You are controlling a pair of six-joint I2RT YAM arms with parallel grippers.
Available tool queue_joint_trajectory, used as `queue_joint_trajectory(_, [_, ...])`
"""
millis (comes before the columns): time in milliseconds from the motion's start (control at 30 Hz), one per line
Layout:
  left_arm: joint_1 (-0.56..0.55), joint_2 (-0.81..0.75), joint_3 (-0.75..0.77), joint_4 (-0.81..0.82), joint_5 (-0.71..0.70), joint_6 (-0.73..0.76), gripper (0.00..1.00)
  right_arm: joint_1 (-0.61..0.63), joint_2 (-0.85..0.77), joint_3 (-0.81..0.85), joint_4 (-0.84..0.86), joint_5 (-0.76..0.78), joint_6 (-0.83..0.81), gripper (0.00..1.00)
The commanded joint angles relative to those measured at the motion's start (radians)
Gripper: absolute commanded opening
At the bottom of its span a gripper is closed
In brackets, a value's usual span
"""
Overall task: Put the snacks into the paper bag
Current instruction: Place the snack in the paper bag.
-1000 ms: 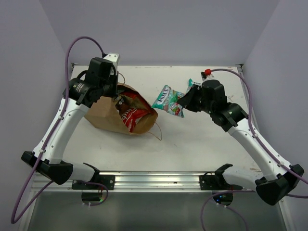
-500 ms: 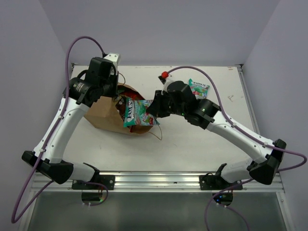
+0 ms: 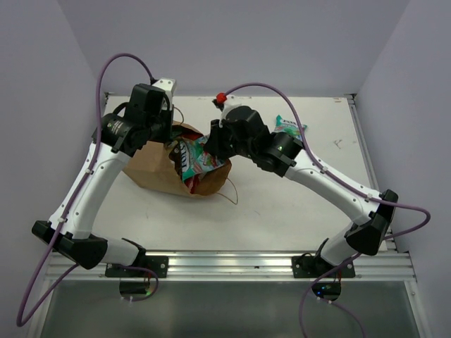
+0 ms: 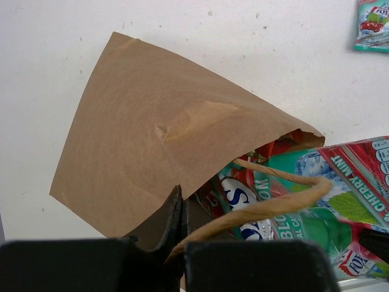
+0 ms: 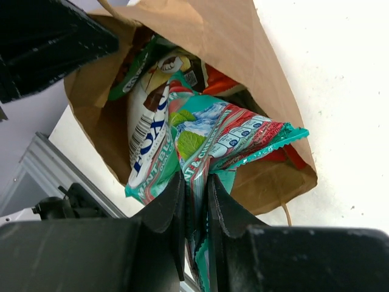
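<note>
The brown paper bag (image 3: 149, 172) lies on its side at the left, mouth facing right. My left gripper (image 3: 171, 143) is shut on the bag's upper mouth edge (image 4: 182, 201), holding it lifted beside a twisted handle (image 4: 273, 205). My right gripper (image 3: 211, 146) is shut on the green candy bag (image 3: 195, 159), which is partway into the mouth (image 5: 196, 190). Red and other snacks (image 5: 220, 82) lie deeper inside the bag (image 5: 200, 30). A small teal packet (image 3: 291, 127) lies on the table at the back right, also in the left wrist view's corner (image 4: 372, 23).
The bag's second loop handle (image 3: 230, 193) trails on the white table (image 3: 282, 204) in front of the mouth. Grey walls close in the back and both sides. A metal rail (image 3: 232, 262) runs along the near edge.
My right arm has swung left from the table's middle, carrying the green candy bag into the paper bag's mouth. The left arm has kept still, holding the bag's edge.
</note>
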Motion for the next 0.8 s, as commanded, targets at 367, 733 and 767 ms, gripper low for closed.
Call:
queue_joint_trajectory(367, [-0.003, -0.018, 0.004, 0.01, 0.002, -0.014, 0.0, 0.005, -0.021, 0.044, 0.194, 0.003, 0.067, 0.0])
queue_joint_trajectory(733, [-0.003, -0.007, 0.021, -0.009, 0.005, -0.033, 0.0, 0.006, -0.035, -0.013, 0.303, 0.029, 0.068, 0.0])
queue_joint_trajectory(767, [-0.003, -0.006, 0.021, -0.01, 0.002, -0.036, 0.0, 0.006, -0.038, -0.021, 0.318, 0.035, 0.07, 0.0])
